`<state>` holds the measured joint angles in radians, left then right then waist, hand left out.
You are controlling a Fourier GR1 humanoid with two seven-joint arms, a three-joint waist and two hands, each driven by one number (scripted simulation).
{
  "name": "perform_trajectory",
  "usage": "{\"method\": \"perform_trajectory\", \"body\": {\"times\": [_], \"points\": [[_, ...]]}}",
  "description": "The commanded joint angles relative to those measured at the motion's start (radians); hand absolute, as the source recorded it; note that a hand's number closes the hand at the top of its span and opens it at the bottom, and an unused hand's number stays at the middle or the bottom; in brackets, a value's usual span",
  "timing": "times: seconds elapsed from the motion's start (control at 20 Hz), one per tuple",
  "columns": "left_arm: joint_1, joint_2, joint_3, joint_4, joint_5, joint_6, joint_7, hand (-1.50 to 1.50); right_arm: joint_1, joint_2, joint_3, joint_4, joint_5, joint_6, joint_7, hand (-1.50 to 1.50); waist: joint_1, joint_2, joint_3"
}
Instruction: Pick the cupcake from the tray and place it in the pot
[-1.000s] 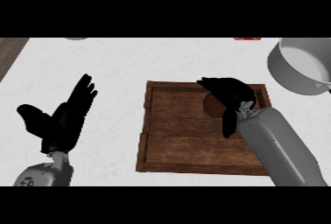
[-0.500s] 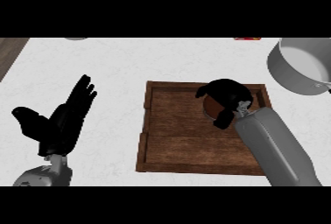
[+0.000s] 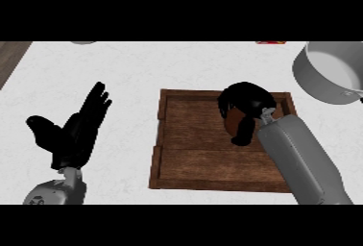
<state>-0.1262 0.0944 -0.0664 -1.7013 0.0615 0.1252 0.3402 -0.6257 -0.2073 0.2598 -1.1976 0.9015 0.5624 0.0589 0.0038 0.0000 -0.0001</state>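
The cupcake (image 3: pixel 231 124) is mostly hidden under the curled right hand (image 3: pixel 245 98); only a brown sliver is seen. To the right of the hand, the pot (image 3: pixel 315 84) is cut off by the view's edge.

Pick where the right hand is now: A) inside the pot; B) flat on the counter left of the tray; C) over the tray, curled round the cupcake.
C: the right hand curls round the cupcake on the tray; the pot stands apart at the upper right.
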Motion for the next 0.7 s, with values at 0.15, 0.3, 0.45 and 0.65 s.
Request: {"method": "perform_trajectory", "body": {"times": [0.15,0.3,0.45,0.65], "points": [[0.016,0.008,0.044,0.008,-0.005,0.022,-0.014,0.0,0.155,-0.174,-0.245,-0.051,-0.032,-0.059,0.104,1.5,-0.073,-0.01,0.001],[0.045,0.025,0.081,-0.009,0.002,0.034,-0.012,0.0,0.27,-0.295,-0.443,0.031,-0.05,-0.151,0.17,1.5,-0.135,-0.01,0.005],[0.041,0.039,0.081,-0.029,0.015,0.014,0.003,0.0,0.351,-0.393,-0.559,0.0,-0.049,-0.243,0.167,1.5,-0.104,-0.012,0.002],[0.064,0.023,0.055,-0.024,0.02,-0.007,-0.018,0.0,0.479,-0.488,-0.707,-0.109,-0.083,-0.316,0.134,1.5,-0.073,-0.012,-0.001]]}}
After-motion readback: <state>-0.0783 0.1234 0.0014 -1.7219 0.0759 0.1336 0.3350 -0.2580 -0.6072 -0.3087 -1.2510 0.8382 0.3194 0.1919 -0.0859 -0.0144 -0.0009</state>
